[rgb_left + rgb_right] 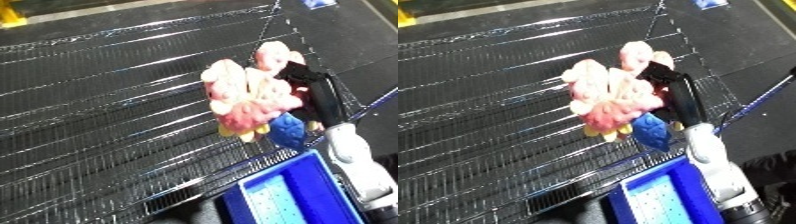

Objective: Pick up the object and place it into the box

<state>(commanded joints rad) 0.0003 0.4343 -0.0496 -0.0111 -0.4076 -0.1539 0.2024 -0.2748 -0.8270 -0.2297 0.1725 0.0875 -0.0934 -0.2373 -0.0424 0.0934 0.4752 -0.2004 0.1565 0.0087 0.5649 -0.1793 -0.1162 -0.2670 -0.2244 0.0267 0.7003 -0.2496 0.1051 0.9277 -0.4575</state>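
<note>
A pink plush toy (244, 95) with cream patches, yellow feet and a blue part hangs in the air over the black wire-mesh surface (98, 110). My right hand (306, 82) is curled round the toy's right side and holds it up. My white right forearm (355, 155) comes in from the lower right. A blue bin (293, 197) with a pale perforated floor sits at the bottom right, just below and to the right of the toy. My left hand shows in neither view.
The shiny mesh surface fills most of both views and ends in a metal edge (691, 45) at the right. Beyond it lies dark floor with a small blue and white item (711, 4) at the top. A yellow object (11, 17) sits at the top left corner.
</note>
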